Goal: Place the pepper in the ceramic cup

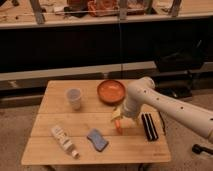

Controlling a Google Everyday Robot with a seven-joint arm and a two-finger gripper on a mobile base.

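Note:
The ceramic cup (74,98) is a small pale cup standing upright on the left part of the wooden table (60,150). The pepper (118,125) is a slim orange piece lying on the table, just below my gripper (119,118). The gripper hangs from the white arm (160,102) that reaches in from the right, and sits right of the table's middle, well to the right of the cup. The pepper's far end is hidden by the gripper.
A wide orange bowl (111,90) stands at the back, just behind the gripper. A blue sponge (97,139) and a white bottle (63,140) lie at the front left. A dark ribbed object (149,126) lies at the right edge.

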